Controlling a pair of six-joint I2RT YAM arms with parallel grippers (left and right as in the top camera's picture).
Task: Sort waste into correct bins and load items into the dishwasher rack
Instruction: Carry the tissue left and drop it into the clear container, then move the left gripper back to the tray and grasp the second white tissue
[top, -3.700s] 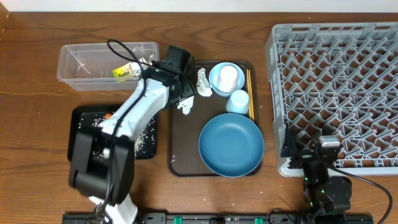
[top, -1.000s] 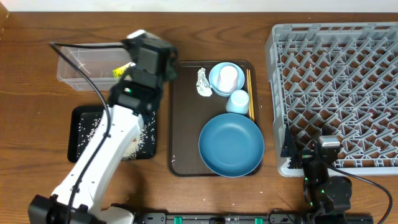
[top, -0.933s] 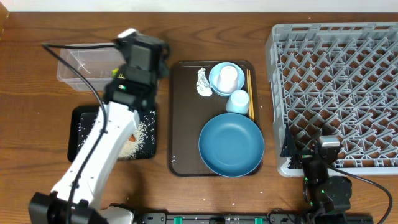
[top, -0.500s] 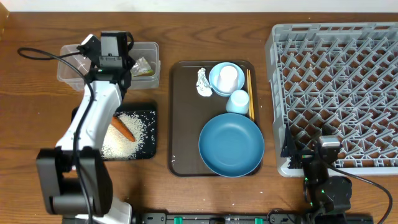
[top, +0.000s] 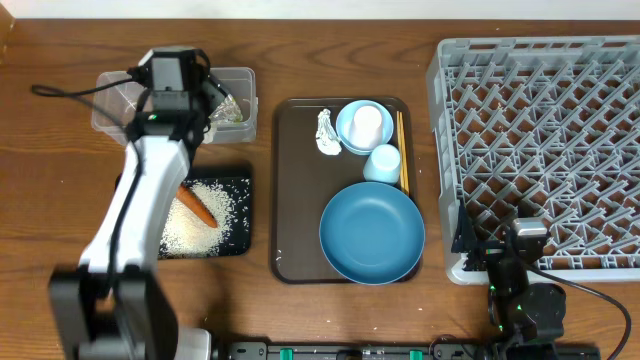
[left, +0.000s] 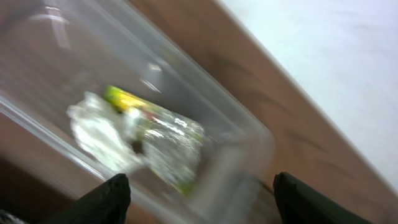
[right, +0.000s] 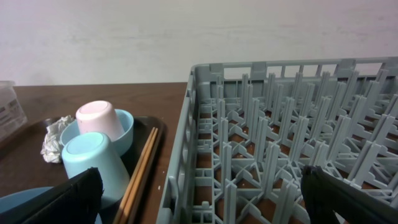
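Note:
My left gripper (top: 212, 100) hangs open over the clear tub (top: 120, 110) with nothing between its fingers (left: 106, 199). In the tub, a crumpled white tissue (left: 99, 134) lies against the yellow-green wrapper (left: 165, 137). Rice (top: 218, 200) and the carrot (top: 197, 207) are in the black tray (top: 246, 180). On the brown tray, another tissue (top: 326, 132) lies beside the small bowl (top: 347, 128), which holds the white cup (top: 367, 122). The pale-blue cup (top: 382, 162), chopsticks (top: 402, 150) and large bowl (top: 372, 232) are there too. My right gripper (right: 205, 199) is open beside the rack (top: 540, 140).
The brown serving tray (top: 298, 200) sits between the bins and the grey rack. The left arm (top: 150, 190) crosses the black tray. A pale wall runs along the table's far edge.
My left gripper swung left from the brown tray's upper-left part to over the tub and opened. A tissue now lies in the tub beside the wrapper. The right arm is unmoved.

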